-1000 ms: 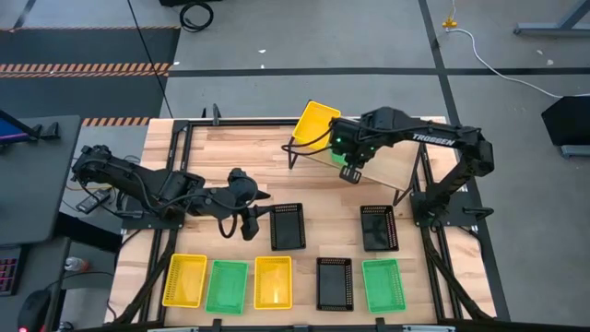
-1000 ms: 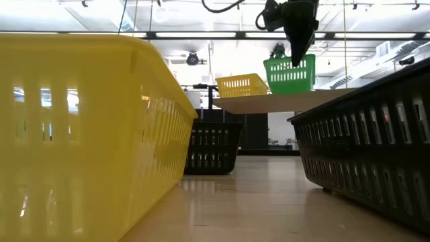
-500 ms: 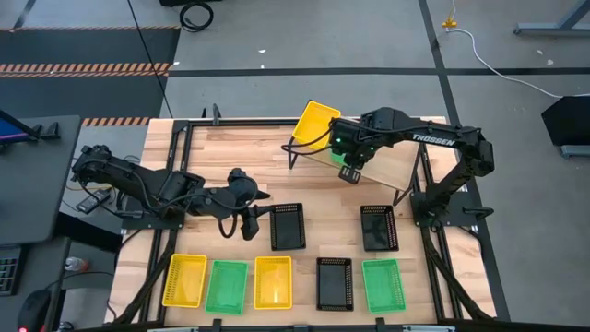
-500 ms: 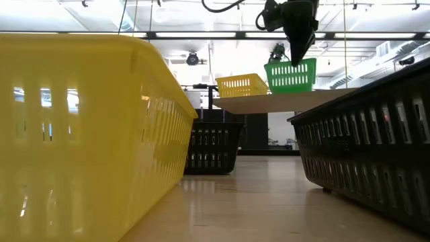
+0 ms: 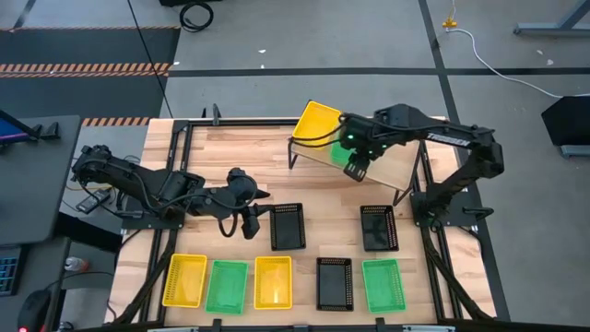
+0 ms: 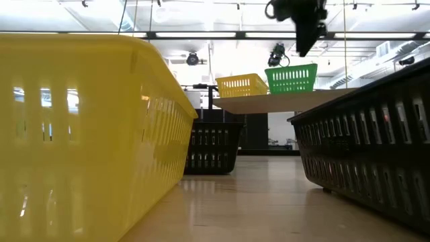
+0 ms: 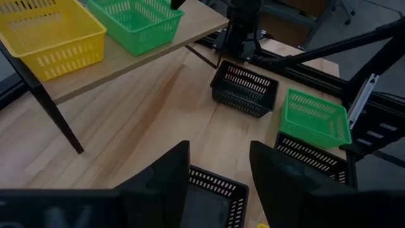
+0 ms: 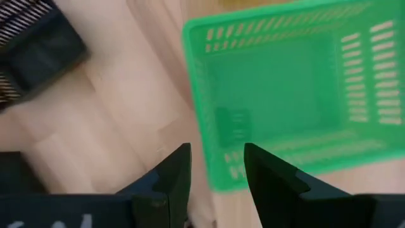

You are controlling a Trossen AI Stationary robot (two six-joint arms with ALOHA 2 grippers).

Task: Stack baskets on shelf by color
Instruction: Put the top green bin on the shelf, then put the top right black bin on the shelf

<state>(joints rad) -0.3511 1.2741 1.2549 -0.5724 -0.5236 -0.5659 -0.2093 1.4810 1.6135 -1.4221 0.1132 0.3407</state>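
A green basket (image 6: pixel 291 78) sits flat on its bottom on the shelf (image 6: pixel 282 101), right beside a yellow basket (image 6: pixel 242 85) that also rests on the board. My right gripper (image 6: pixel 306 44) hangs open just above the green basket's (image 8: pixel 285 95) near end wall, clear of it. In the high view it (image 5: pixel 358 169) covers part of that basket (image 5: pixel 339 153). My left gripper (image 5: pixel 249 224) waits open over the table's middle left, next to a black basket (image 5: pixel 287 226), with nothing between its fingers (image 7: pixel 218 183).
On the table lie two more black baskets (image 5: pixel 378 227) (image 5: pixel 334 282), two green ones (image 5: pixel 227 286) (image 5: pixel 383 284) and two yellow ones (image 5: pixel 184 279) (image 5: pixel 273 281) along the near edge. The shelf's right end (image 5: pixel 392 166) is bare board.
My right gripper has opened and let go of the green basket, then risen a little and shifted toward the table's right edge. The green basket has come down out of the hold and now sits level on the shelf.
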